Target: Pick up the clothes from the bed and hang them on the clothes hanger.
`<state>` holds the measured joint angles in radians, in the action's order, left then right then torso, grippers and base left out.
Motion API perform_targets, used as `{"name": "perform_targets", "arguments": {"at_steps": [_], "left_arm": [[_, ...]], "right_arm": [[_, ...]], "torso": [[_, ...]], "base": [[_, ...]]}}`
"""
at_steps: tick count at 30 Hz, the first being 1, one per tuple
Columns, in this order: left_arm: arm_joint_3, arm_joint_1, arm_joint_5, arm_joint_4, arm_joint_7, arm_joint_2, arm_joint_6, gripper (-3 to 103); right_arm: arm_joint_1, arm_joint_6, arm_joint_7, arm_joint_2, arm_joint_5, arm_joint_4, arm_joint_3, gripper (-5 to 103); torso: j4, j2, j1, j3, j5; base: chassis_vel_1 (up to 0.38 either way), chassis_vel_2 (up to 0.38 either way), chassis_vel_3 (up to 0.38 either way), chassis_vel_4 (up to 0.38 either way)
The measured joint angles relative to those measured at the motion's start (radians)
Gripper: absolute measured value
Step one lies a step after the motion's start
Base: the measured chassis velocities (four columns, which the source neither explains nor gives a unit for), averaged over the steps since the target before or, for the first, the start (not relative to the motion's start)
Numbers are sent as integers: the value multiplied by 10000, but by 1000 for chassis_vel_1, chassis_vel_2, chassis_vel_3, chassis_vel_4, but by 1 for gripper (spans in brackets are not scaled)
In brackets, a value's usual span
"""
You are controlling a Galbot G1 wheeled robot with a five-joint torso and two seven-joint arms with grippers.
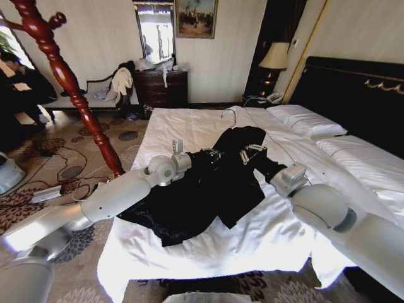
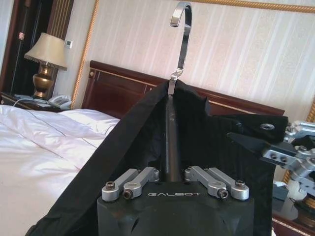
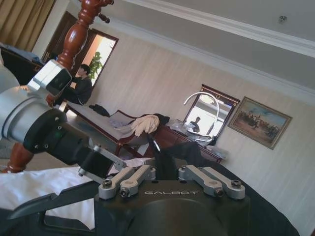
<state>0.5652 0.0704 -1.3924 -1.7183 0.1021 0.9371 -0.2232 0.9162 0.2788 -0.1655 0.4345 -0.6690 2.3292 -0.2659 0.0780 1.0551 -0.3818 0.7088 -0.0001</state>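
On the bed [image 1: 208, 243], both pincers grip the black clothes [image 1: 202, 196] between them.

- Daylight is reflected from a bright mirror [image 1: 156, 31] at the far wall in the head view; its glass is overexposed.
- Strong glare is noted on the white sheets of the bed [image 1: 189, 126]; wrinkle detail is washed out.
- The clothes [image 1: 202, 189] are rendered nearly uniformly black, with little fold detail.
- Wide-angle bending is observed at the head view's edges.
- The lamp [image 2: 47, 51] appears unlit.
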Motion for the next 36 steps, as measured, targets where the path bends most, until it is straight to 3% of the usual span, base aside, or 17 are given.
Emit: {"name": "perform_targets", "arguments": {"at_steps": [2, 6, 8, 9, 10, 12, 14, 15, 16, 21, 29, 33, 36], "left_arm": [[-22, 1, -12, 13, -6, -21, 1, 15], [-169, 86, -110, 31, -14, -208, 18, 15], [-187, 96, -127, 29, -15, -242, 20, 15], [-232, 120, -164, 29, -16, -317, 25, 15], [-261, 136, -182, 35, -16, -350, 28, 15], [-326, 173, -243, 51, -13, -407, 31, 15], [-346, 181, -254, 57, -12, -420, 32, 15], [-397, 191, -263, 86, 3, -448, 34, 15], [-434, 192, -252, 122, 28, -464, 34, 15], [-614, 98, -416, 278, 132, -638, 36, 15], [-743, 100, -576, -240, 144, -1026, 37, 15], [-696, 255, -556, -614, 222, -1459, 30, 15], [-674, 316, -525, -755, 247, -1543, 24, 15]], "right_arm": [[60, -15, 4, -2, -205, 2, -88, 17], [819, -89, 106, -224, -392, 153, -787, 38], [1002, -142, 152, -267, -298, 189, -972, 38], [1586, -245, 286, -378, -96, 326, -1504, 50], [1922, -274, 342, -432, -8, 403, -1788, 50], [2891, -422, 464, -569, 293, 532, -2581, 61], [3216, -476, 488, -611, 382, 555, -2848, 61], [3935, -584, 550, -674, 608, 577, -3592, 71], [4140, -619, 572, -634, 677, 559, -3879, 71], [3897, -551, 157, -610, 192, -107, -4617, 93], [3530, -1109, 658, -1094, 2148, -1425, -4382, 100], [3268, -1685, 1125, -1480, 3712, -2338, -4184, 100], [3228, -1776, 1189, -1527, 4030, -2444, -4128, 100]], "torso": [[-1, -1, 0, 0, 0], [-2, 0, 0, 0, 0], [-2, 0, 0, 0, -1], [-1, 0, 1, 0, -1], [-1, 0, 0, 0, 0], [0, 0, 1, 0, -1], [-1, 0, 0, 0, 0], [1, 0, 1, 0, -1], [3, 1, 1, -1, -5], [-5, 0, 0, 0, -2], [3, 0, 1, 0, 4], [-6, 0, 0, 0, -2], [-1, 0, 1, 0, 0]], "base": [[0, 0, 0, 0], [0, 0, 0, 0], [0, 0, 0, 0], [0, 0, 0, 0], [0, 0, 0, 0], [0, 0, 0, 0], [0, 0, 0, 0], [0, 0, 0, 0], [0, 0, 0, 0], [0, 0, 0, 0], [0, 0, 0, 0], [0, 0, 0, 0], [0, 0, 0, 0]]}}
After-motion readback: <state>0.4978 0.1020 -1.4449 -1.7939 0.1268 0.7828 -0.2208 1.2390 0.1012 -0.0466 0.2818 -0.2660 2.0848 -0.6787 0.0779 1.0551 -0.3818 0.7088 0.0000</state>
